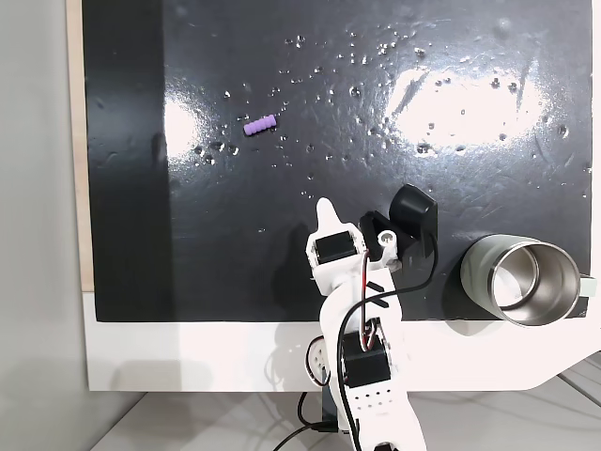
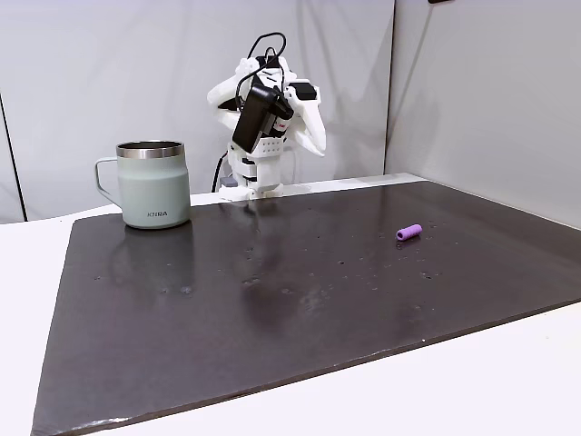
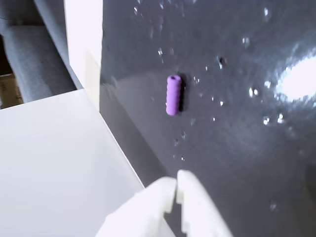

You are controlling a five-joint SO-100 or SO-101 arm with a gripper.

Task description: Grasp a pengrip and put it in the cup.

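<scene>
- The arm is built of white plastic shells with black servo blocks set between them.
- Black and red cables loop along its links.
- The pincer ends in two pale, tapered white fingers.

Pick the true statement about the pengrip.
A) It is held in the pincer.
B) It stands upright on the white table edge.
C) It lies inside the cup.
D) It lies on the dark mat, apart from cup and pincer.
D: the pengrip lies on its side on the dark mat, far from the cup, and the wrist view shows the pincer shut and short of it.
</scene>
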